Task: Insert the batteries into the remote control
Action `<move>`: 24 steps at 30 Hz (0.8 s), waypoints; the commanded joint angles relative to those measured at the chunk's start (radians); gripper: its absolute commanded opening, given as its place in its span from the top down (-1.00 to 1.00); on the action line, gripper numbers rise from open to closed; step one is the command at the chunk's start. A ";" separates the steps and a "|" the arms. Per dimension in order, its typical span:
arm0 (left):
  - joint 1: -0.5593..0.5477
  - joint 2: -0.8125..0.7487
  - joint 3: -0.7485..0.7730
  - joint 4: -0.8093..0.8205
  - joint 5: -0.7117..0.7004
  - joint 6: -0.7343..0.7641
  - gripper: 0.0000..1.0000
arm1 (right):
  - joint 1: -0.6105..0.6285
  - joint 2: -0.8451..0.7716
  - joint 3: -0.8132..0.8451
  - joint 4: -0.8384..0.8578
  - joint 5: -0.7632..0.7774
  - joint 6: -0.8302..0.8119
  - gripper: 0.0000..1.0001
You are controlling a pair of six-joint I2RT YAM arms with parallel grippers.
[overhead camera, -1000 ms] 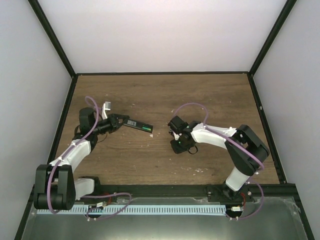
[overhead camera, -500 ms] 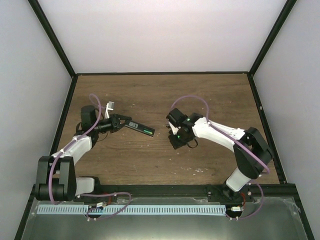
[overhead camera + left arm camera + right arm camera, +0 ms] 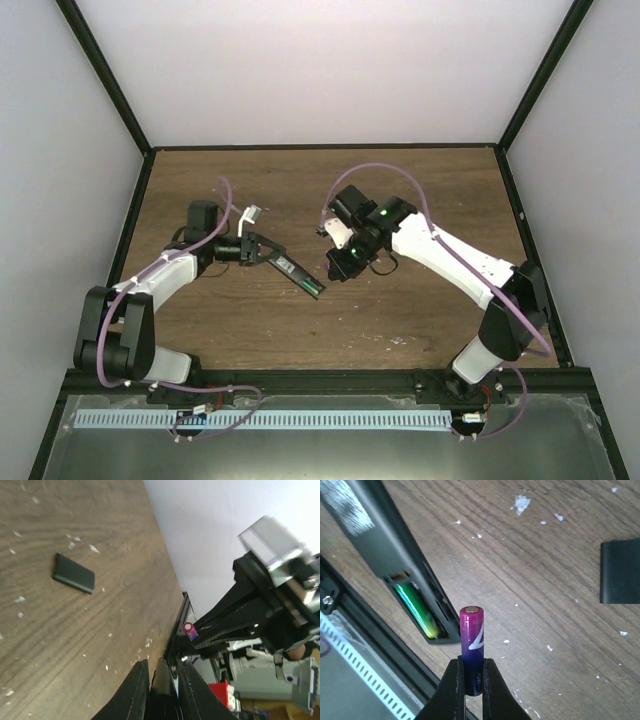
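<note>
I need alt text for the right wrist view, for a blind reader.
The right gripper pinches a purple battery by one end. Beside it, the open remote control holds a green battery; a black cover lies on the table.

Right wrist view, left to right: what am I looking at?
remote control, green battery seated in its open bay → purple battery held upright in the right claw → black cover on the table

The purple battery (image 3: 471, 642) fades from magenta at its cap to blue-violet, with a white mark; the green battery (image 3: 417, 611) shades to yellow; the remote control (image 3: 380, 540) and cover piece (image 3: 620, 571) are black; the surface (image 3: 545, 545) is brown wood grain flecked white
</note>
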 commanded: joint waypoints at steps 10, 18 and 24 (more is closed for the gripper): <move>-0.050 0.055 0.026 0.032 0.049 -0.005 1.00 | 0.053 0.036 0.089 -0.150 -0.163 -0.060 0.99; -0.058 0.061 0.018 0.068 0.081 -0.050 1.00 | 0.060 0.078 0.091 -0.144 -0.141 -0.057 0.99; -0.062 0.064 0.018 0.030 0.097 -0.030 1.00 | 0.060 0.105 0.121 -0.146 -0.108 -0.053 0.99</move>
